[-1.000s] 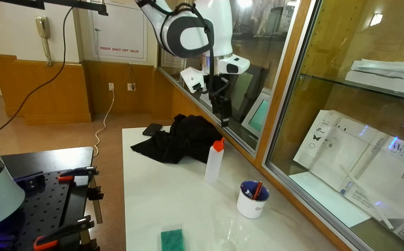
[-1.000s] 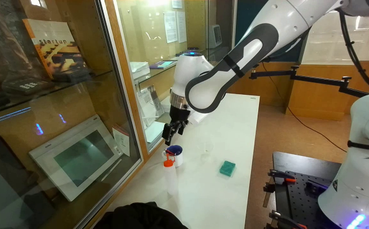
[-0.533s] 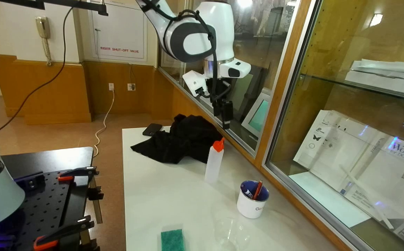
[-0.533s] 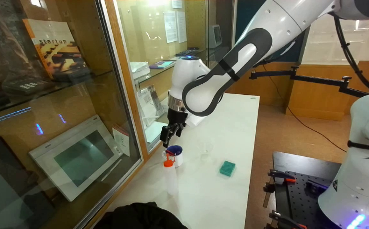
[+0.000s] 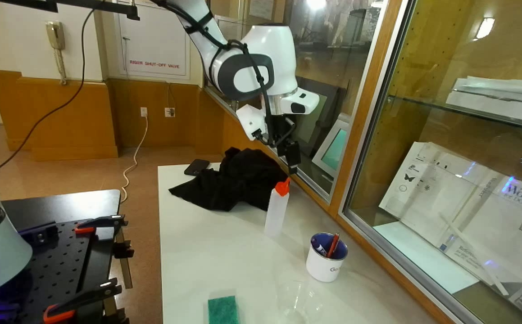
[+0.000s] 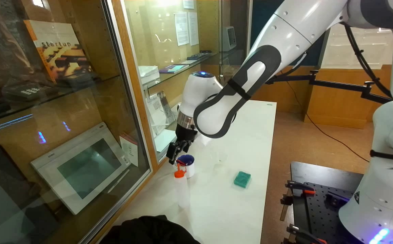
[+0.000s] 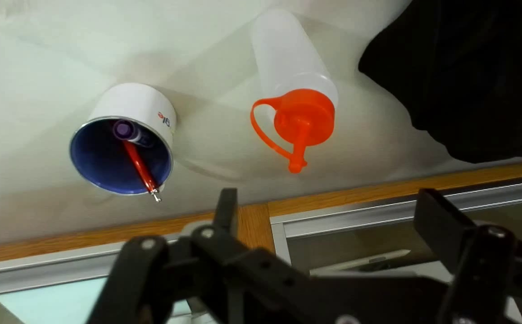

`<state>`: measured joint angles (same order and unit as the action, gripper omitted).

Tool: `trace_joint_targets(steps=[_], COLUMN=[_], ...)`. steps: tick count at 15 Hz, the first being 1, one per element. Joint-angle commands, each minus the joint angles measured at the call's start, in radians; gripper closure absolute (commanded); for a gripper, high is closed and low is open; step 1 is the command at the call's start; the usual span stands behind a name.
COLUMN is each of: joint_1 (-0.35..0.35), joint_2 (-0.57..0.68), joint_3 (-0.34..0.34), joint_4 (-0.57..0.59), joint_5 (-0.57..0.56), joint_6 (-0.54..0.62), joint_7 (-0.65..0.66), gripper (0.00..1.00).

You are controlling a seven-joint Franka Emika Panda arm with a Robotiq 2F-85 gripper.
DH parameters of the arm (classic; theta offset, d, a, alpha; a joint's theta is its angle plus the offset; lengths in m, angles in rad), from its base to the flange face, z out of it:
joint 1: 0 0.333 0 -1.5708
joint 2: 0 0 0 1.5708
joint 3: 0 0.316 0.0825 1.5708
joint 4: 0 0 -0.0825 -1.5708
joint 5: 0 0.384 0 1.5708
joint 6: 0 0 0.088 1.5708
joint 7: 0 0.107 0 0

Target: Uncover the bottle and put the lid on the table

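End effector (image 7: 327,201): jaws spread wide, nothing held, presumably to straddle the orange cap (image 7: 306,116). Squeeze bottle (image 7: 290,54) upright on bench (image 6: 223,213), likely leaving cap reachable from above.

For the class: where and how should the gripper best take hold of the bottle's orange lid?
Probably from above, closing on the round body of the orange lid, since the bottle stands upright with it on top. Turn the gripper to stay clear of the strap looping out toward the mug.
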<state>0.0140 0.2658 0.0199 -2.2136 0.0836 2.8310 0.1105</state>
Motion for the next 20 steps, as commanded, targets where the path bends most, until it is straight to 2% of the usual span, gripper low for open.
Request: trace_joint_targets(steps=[1, 8, 9, 12, 20], joint_1=[0.012, 0.014, 0.014, 0.015, 0.020], joint_2=[0.021, 0.073, 0.079, 0.097, 0.103], joint_3=[-0.009, -0.013, -0.014, -0.019, -0.021], joint_4=[-0.017, -0.012, -0.010, -0.006, -0.016], joint_5=[0.005, 0.012, 0.012, 0.011, 0.007], joint_6=[0.049, 0.067, 0.069, 0.078, 0.113], joint_7=[0.032, 0.060, 0.063, 0.073, 0.069], gripper=[0.00, 0.01, 0.21, 0.34, 0.97])
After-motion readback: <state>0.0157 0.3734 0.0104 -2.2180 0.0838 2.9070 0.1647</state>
